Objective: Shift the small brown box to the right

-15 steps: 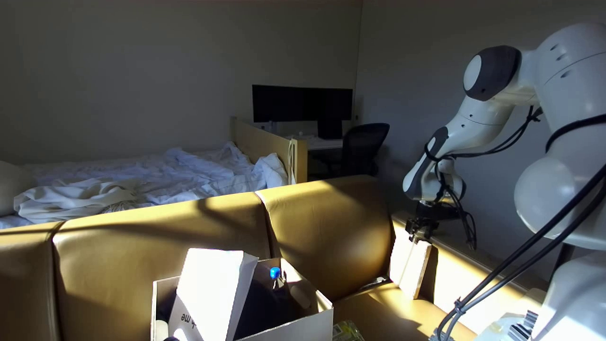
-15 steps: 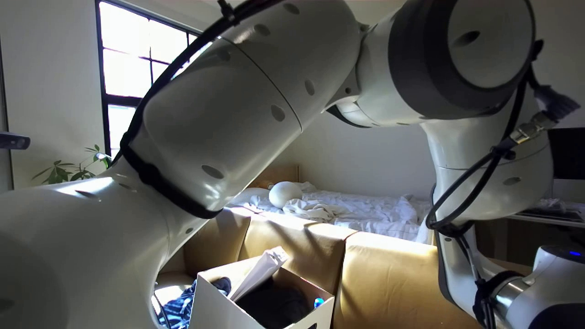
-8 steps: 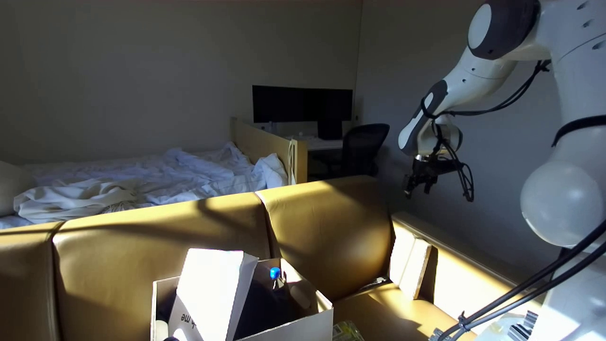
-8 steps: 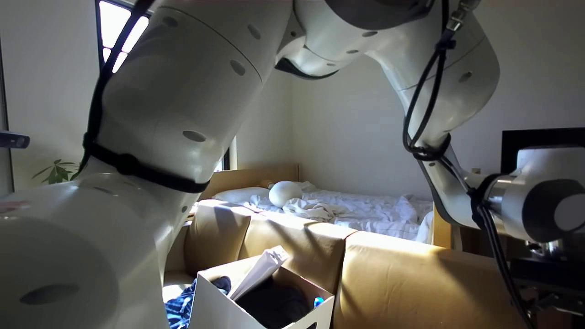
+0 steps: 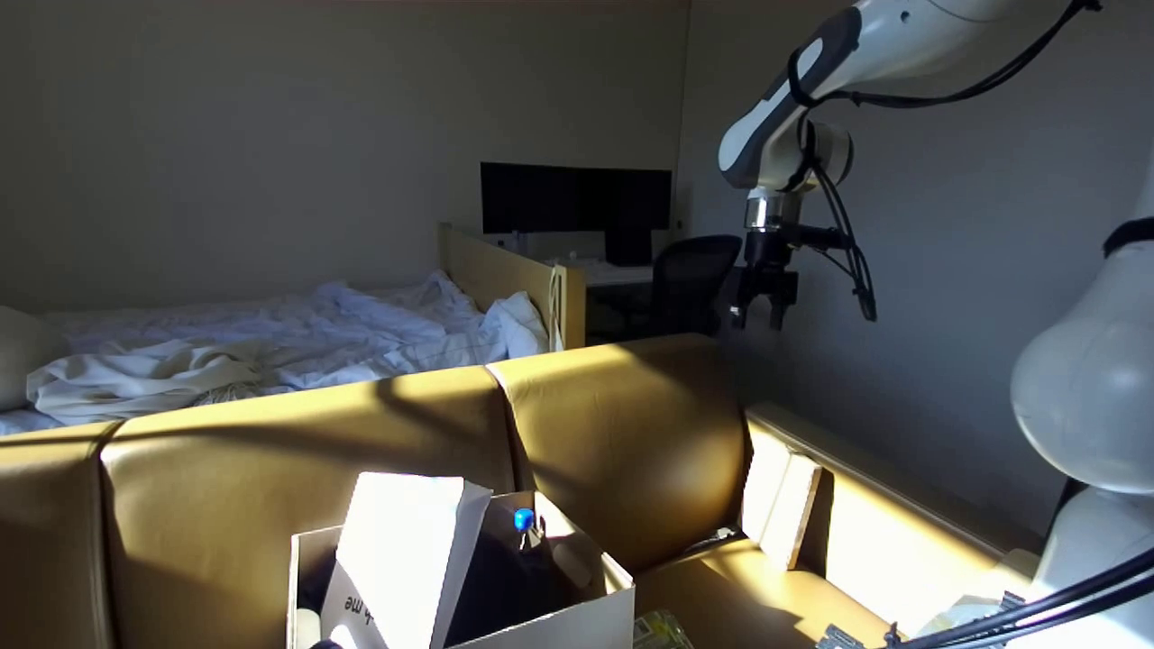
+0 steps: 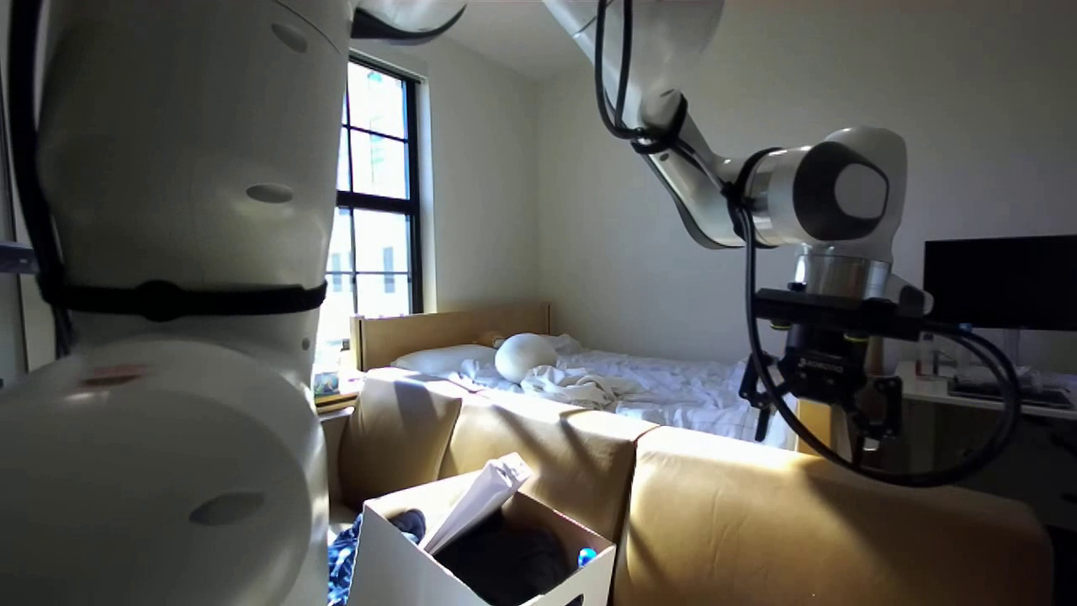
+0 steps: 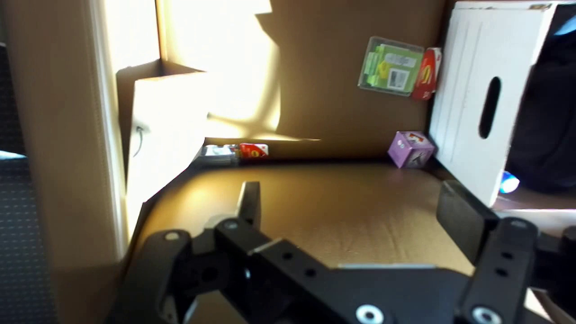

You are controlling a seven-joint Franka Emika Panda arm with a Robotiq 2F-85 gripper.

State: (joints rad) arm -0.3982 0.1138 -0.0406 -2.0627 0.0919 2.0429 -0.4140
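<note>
The small box (image 5: 789,509) stands upright on the sofa seat, close beside the sofa arm, in an exterior view. Sunlight makes it look almost white, with a tan edge. In the wrist view the box (image 7: 168,130) is at the left, beside the sofa arm, overexposed. My gripper (image 5: 758,317) hangs well above the box and the sofa, pointing down. It also shows in an exterior view (image 6: 816,429). In the wrist view my gripper (image 7: 357,202) has its fingers wide apart with nothing between them. The box is out of view in the exterior view with the arm in front.
A large white carton (image 5: 559,622) with dark cloth and a tilted white box (image 5: 397,559) stands on the sofa. A purple cube (image 7: 410,150), a green pack (image 7: 390,67) and red packs (image 7: 254,150) lie on the seat. The sofa back (image 5: 622,424) rises behind.
My gripper was at the box's top edge a second ago. It has risen well clear, moving slightly left in an exterior view. The box stays standing by the sofa arm.
</note>
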